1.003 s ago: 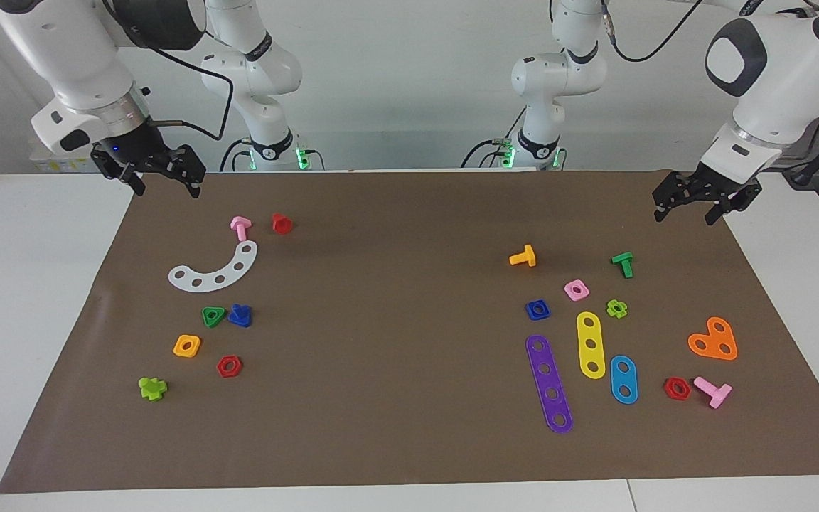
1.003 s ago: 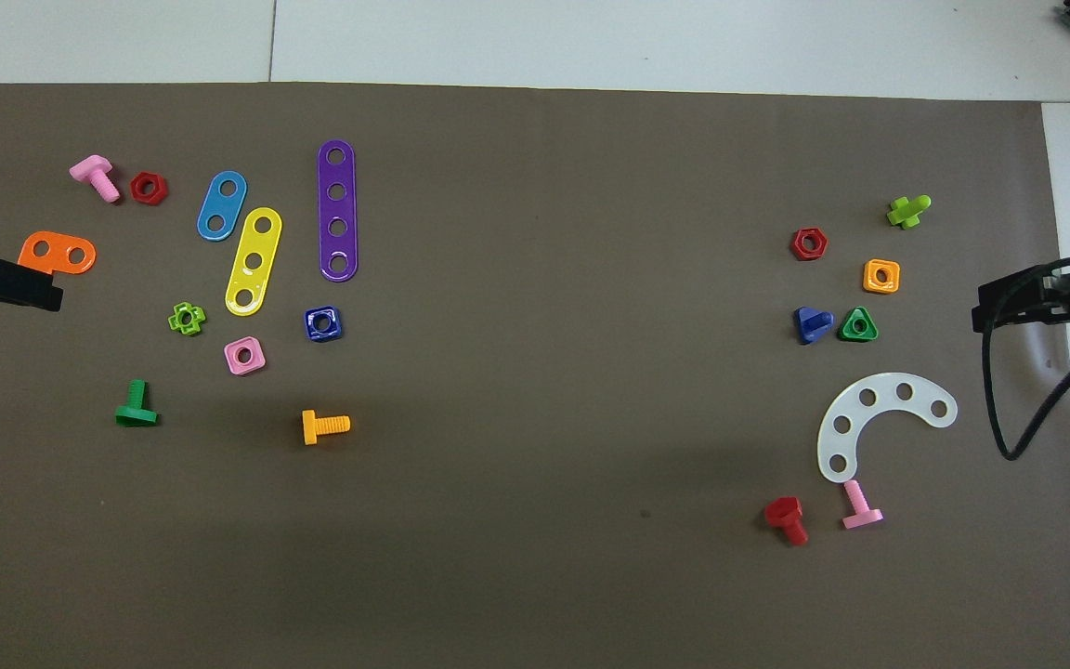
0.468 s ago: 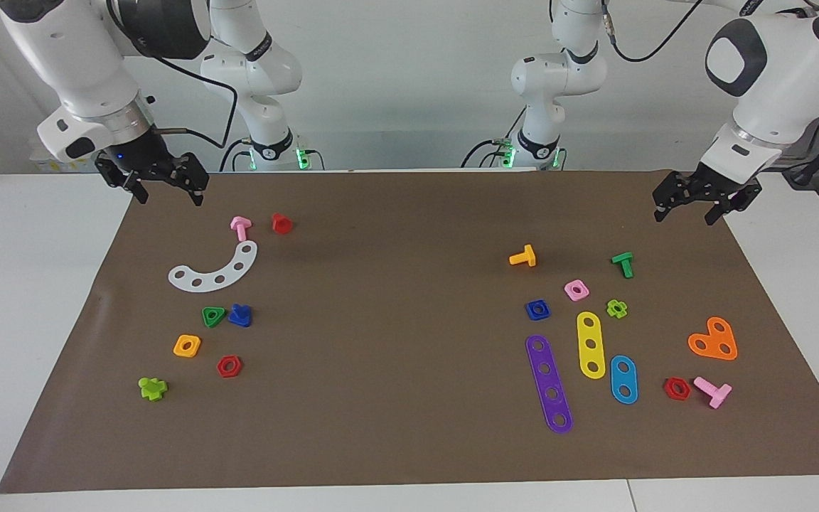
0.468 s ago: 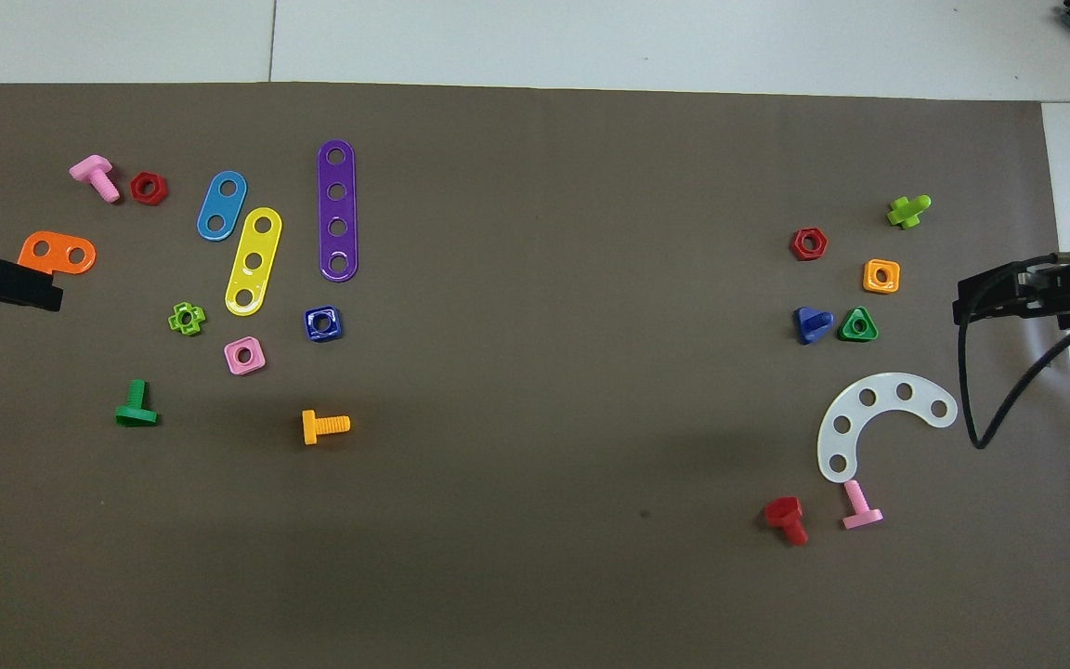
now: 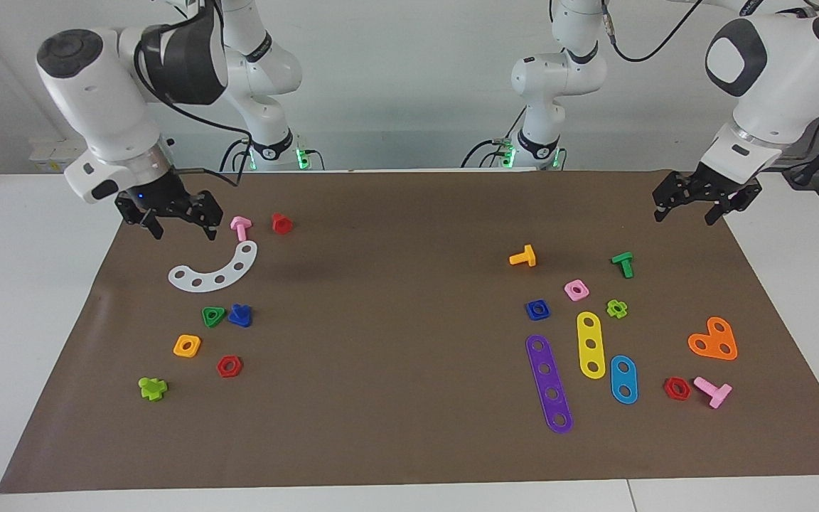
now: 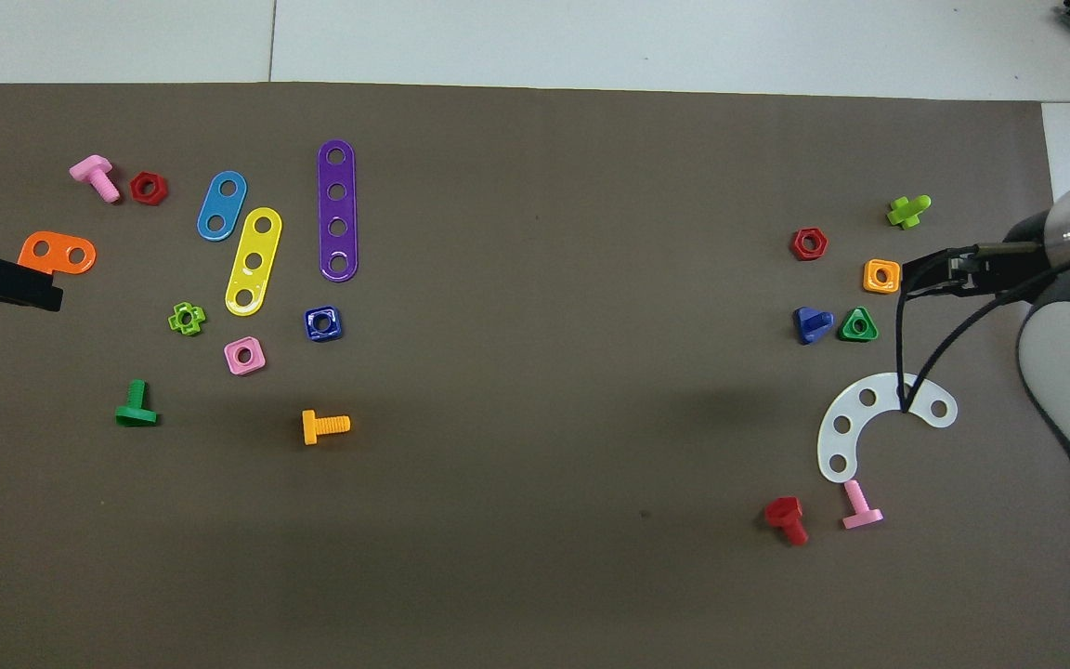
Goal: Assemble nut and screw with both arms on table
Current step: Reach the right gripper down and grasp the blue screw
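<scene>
The right gripper (image 5: 176, 222) hangs in the air over the right arm's end of the table (image 5: 25, 299), above the brown mat (image 5: 395, 370) close to the green triangular nut. Its fingers are spread apart and hold nothing. In the overhead view its black fingertips (image 6: 927, 277) show just beside the orange square nut (image 6: 880, 275), though from that angle a raised tool covers ground it does not touch.

The screw (image 5: 240, 315) (dark blue, lying on the mat) sits touching or nearly touching the green triangular nut (image 5: 213, 316); I cannot tell which. It lies farther from the robots than the white curved strip, with the red hexagonal nut (image 5: 229, 366) farther out again.

The nut (image 5: 537, 309) lies flat on the mat toward the left arm's end, well apart from the screw. The pink square nut (image 5: 576, 289) is near it and nearer to the robots, the orange T-shaped screw (image 5: 523, 256) nearer yet, and the purple strip (image 5: 549, 384) lies just farther out.

The left gripper (image 5: 690, 203) waits in the air over the mat at its own end, well apart from the green screw (image 5: 623, 264). Its fingers are parted and empty. In the overhead view it shows at the edge, over the orange plate (image 6: 57, 253).
</scene>
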Motion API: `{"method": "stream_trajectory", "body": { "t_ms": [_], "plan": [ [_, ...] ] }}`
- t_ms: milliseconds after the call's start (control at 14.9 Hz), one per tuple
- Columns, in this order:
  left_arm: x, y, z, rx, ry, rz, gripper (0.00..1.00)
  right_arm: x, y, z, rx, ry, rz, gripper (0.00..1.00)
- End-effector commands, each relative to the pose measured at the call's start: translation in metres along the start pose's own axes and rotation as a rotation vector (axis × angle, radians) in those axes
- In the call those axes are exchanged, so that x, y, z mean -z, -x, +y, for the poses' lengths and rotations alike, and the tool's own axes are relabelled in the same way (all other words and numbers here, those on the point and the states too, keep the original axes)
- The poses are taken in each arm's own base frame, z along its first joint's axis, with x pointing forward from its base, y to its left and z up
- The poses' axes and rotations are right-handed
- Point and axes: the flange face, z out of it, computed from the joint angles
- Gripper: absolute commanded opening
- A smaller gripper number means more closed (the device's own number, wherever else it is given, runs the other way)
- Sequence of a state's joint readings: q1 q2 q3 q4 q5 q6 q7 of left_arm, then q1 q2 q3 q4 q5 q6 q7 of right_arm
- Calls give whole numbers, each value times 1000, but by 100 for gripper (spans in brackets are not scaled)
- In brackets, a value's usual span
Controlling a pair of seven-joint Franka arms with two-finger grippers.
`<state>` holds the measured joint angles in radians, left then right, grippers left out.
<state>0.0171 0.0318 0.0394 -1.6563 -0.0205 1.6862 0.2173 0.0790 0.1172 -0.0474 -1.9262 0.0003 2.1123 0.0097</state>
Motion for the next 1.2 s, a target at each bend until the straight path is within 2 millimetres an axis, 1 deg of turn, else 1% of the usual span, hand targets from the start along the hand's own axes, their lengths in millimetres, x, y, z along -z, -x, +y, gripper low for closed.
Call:
{"method": "stream_trajectory", "body": {
  "t_ms": [0,134,201,334,401,535,602,669,870,1070,1137],
  "plan": [
    [2,8,1,7,-2,3,100,-42,4,6,79,-16,16,100],
    [2,8,1,7,-2,3,100,-71,4,10,127,-11,26,97],
    [1,8,1,7,-1,2,100,-82,5,11,131,-10,41,95],
    [2,8,1,7,-2,3,100,-96,9,6,127,-33,35,85],
    [2,8,1,7,-2,3,100,-102,10,9,146,-36,35,80],
    [1,8,1,7,-1,2,100,-108,13,11,168,-33,50,66],
    [2,8,1,7,-2,3,100,-109,13,11,168,-33,50,61],
    [2,8,1,7,-2,3,100,-113,13,11,169,-31,55,59],
    [2,8,1,7,-2,3,100,-115,13,12,167,-31,56,53],
    [2,8,1,7,-2,3,100,-121,18,11,176,-32,41,52],
    [2,8,1,7,-2,3,100,-122,19,12,179,-32,40,50]
  ]
}}
